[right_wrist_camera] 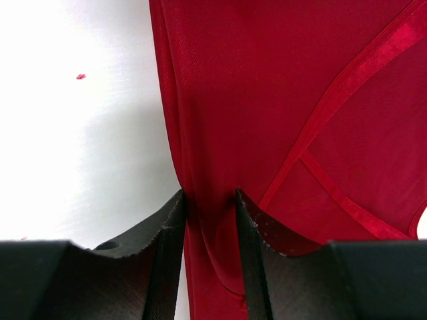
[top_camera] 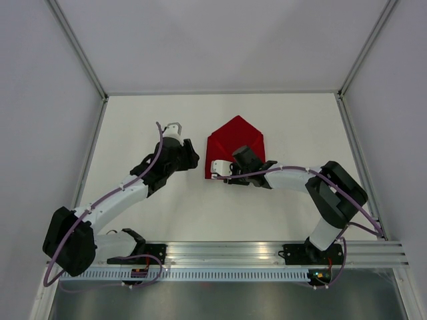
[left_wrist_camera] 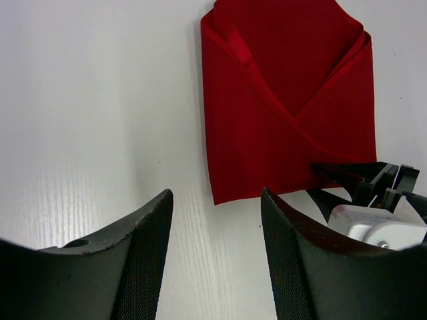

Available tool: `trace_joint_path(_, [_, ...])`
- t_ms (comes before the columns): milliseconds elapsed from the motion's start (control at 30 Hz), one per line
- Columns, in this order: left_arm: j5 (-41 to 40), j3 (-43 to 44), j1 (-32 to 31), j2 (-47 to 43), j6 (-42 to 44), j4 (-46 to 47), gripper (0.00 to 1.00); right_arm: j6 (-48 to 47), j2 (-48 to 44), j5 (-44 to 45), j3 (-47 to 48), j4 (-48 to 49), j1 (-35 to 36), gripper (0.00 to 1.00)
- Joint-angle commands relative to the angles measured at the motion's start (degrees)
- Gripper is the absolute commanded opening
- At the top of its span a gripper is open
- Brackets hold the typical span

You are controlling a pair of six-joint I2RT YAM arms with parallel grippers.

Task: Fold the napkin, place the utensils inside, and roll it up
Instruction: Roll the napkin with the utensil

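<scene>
Closing on the near edge of the red napkin (top_camera: 235, 143), which lies folded on the table (top_camera: 133, 120), the right gripper (right_wrist_camera: 209, 200) has cloth between its 2 fingers. The left gripper (left_wrist_camera: 215, 200) hangs spread wide just left of the napkin, holding nothing. No knife shows. A hard pull could drag the folds open.

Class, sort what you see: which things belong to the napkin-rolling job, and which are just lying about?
Job: red napkin; right end effector astride its edge; left end effector, open. No utensil visible.
Lying about: red speck on the table.
</scene>
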Motion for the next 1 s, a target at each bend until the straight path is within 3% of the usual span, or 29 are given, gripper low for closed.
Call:
trace_joint_path(0, [1.3,-1.4,-0.2,0.8,2.4,4.2,0.6,-0.2,3.0,-1.6,-1.0,-2.8,-0.6,0.42])
trace_joint_path(133, [2.4,-2.9,-0.3,1.5,2.4,8.2,0.61,0.1,4.0,-1.9,-1.0,-2.7,-1.0,0.37])
trace_joint_path(367, [2.8,-6.1,-0.3,-0.8,2.8,14.1,0.61,0.5,5.4,-3.3,-0.2,-4.5,-2.2,0.16])
trace_joint_path(467, [2.7,-7.4,-0.3,-2.1,3.3,16.6,0.61,0.6,6.2,-5.2,2.0,-7.2,-3.4,0.12])
trace_joint_path(733, [-0.5,-14.0,-2.1,-6.8,7.5,25.3,0.61,-0.3,8.1,-14.9,7.3,-18.4,-7.3,0.06])
trace_joint_path(967, [-4.8,-19.6,-7.8,-10.5,15.4,34.2,0.59,-3.6,12.2,-23.7,14.1,-30.6,-10.8,0.05])
